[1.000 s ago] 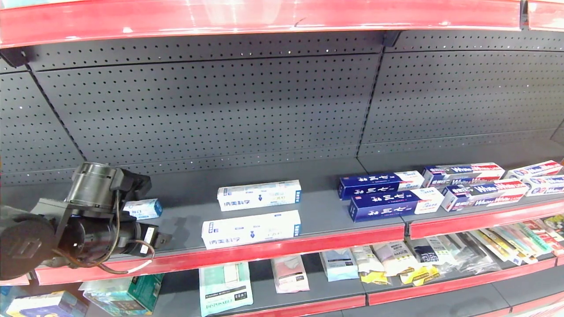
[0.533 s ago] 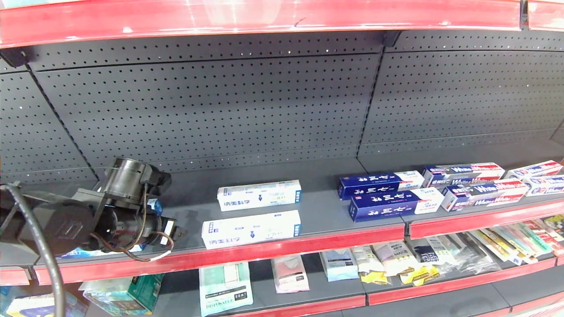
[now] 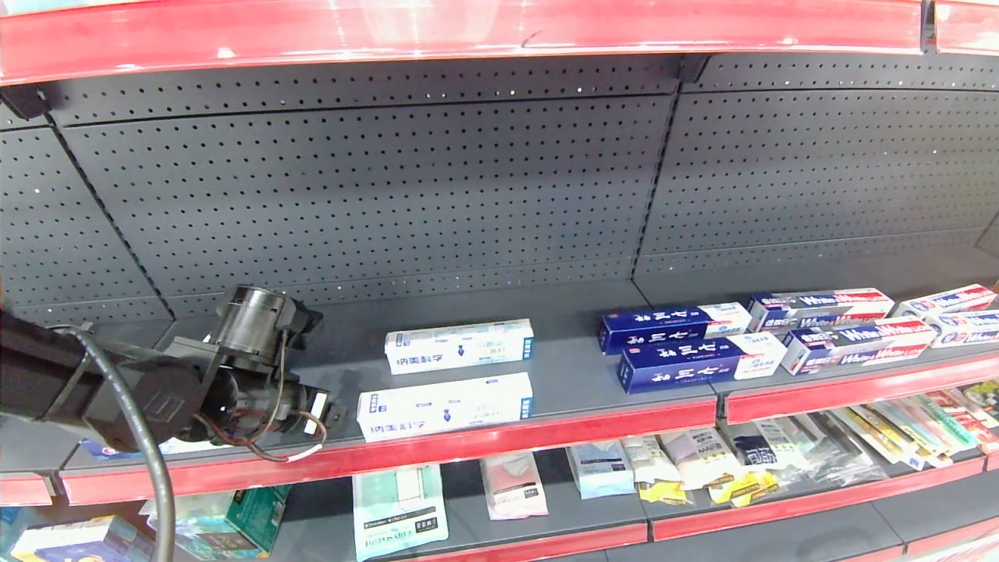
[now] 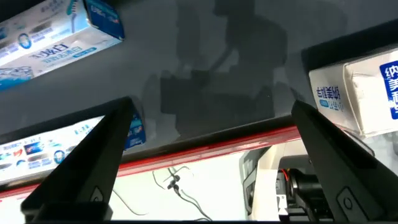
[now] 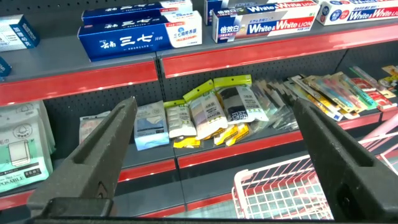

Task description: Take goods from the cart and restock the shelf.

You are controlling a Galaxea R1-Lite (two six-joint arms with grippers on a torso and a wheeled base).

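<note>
My left arm's wrist (image 3: 257,367) hangs over the left end of the grey shelf (image 3: 577,367), just left of two white toothpaste boxes (image 3: 445,406). In the left wrist view my left gripper (image 4: 211,106) is open and holds nothing, above bare shelf by the red front edge. A white box (image 4: 367,93) lies to one side of it, and light-blue boxes (image 4: 56,37) lie to the other. My right gripper (image 5: 213,106) is open with nothing in it, facing the lower shelves above the cart's wire basket (image 5: 280,193).
Two dark blue boxes (image 3: 687,363) and several white-and-red boxes (image 3: 851,343) lie further right on the shelf. The shelf below holds hanging packets (image 3: 687,460) and bagged goods (image 3: 398,507). A perforated back panel (image 3: 390,195) rises behind, and a red-edged shelf (image 3: 468,31) runs overhead.
My left arm has moved right along the shelf toward the white boxes and now covers the small light-blue box seen earlier. The boxes have not moved.
</note>
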